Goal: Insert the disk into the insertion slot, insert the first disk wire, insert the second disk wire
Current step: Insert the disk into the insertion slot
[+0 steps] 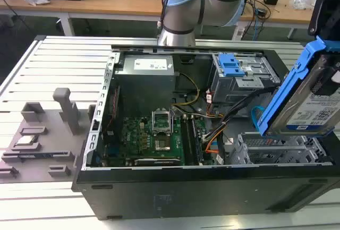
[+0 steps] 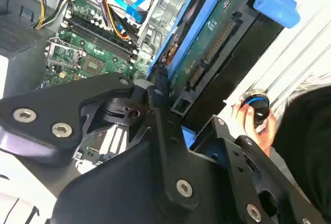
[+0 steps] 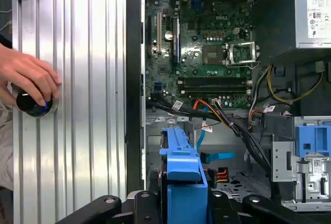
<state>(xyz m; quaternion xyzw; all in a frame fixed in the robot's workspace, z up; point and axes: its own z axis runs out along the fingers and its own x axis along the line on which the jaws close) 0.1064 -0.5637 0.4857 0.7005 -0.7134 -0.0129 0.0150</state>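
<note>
The disk (image 1: 319, 105), a silver drive in a bright blue carrier, hangs tilted above the case's corner at the exterior view's right. My black gripper (image 1: 323, 15) is shut on its upper end. In both wrist views the black fingers clamp the blue carrier (image 2: 217, 43) (image 3: 183, 175). The insertion slot (image 1: 276, 147), a low silver perforated cage, lies just below the disk and holds nothing. The second disk wire (image 1: 257, 116), a thin light blue cable, loops loose beside the slot (image 3: 217, 157). An orange, red and black wire bundle (image 1: 212, 137) runs past it.
A taller grey cage with blue latches (image 1: 239, 73) stands behind the slot. The green motherboard (image 1: 154, 139) and power supply (image 1: 146, 70) take up the case's other side. A person's hand (image 3: 28, 76) rests on a black knob (image 3: 33, 105) on the slatted table beside the case.
</note>
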